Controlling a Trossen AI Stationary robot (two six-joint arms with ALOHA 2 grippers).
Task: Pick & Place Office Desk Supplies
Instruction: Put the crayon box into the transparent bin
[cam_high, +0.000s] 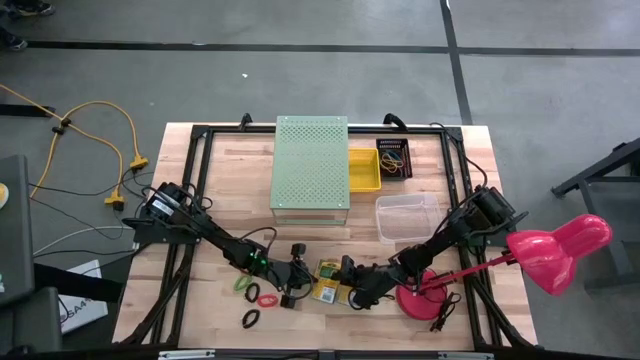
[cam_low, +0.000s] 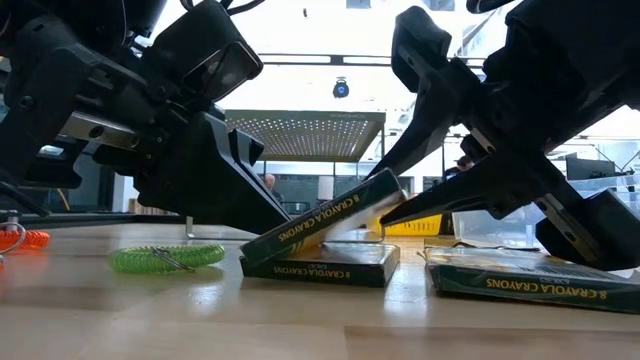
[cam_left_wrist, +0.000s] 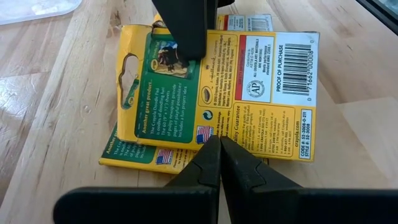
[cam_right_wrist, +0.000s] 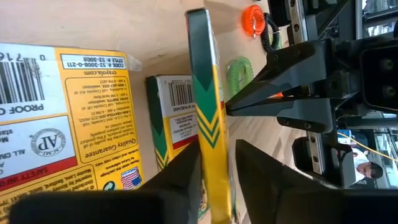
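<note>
Three flat yellow-and-green crayon boxes lie near the table's near edge (cam_high: 326, 281). One box (cam_low: 320, 222) is tilted, its low end on a flat second box (cam_low: 320, 268); the third box (cam_low: 530, 280) lies flat to the right. My right gripper (cam_right_wrist: 214, 168) is closing on the tilted box (cam_right_wrist: 202, 74). My left gripper (cam_left_wrist: 219, 146), fingers shut, meets that box (cam_left_wrist: 249, 81) from the left. A green band loop (cam_low: 168, 258), a red-orange one (cam_low: 22, 240) and a black one (cam_high: 250, 319) lie on the table, left of the boxes. My left gripper's shut fingertips (cam_left_wrist: 211, 155) rest against the tilted box's low edge (cam_left_wrist: 249, 154), coming slanting down from the table's left; whether they press on it cannot be told. My right gripper is closing on the tilted box's raised edge (cam_low: 385, 190) between its two fingers, one on each broad face, slanting down from the right. The box sits tilted, its low end (cam_low: 250, 255) on the flat box beneath.
The large pale-green perforated box (cam_high: 311, 165) stands at the table's middle far side, with a yellow bin (cam_high: 363, 170), a black tray of bands (cam_high: 393, 158) and a clear container (cam_high: 407, 215) to its right. The pink lamp's base (cam_high: 415, 300) sits under the right arm.
</note>
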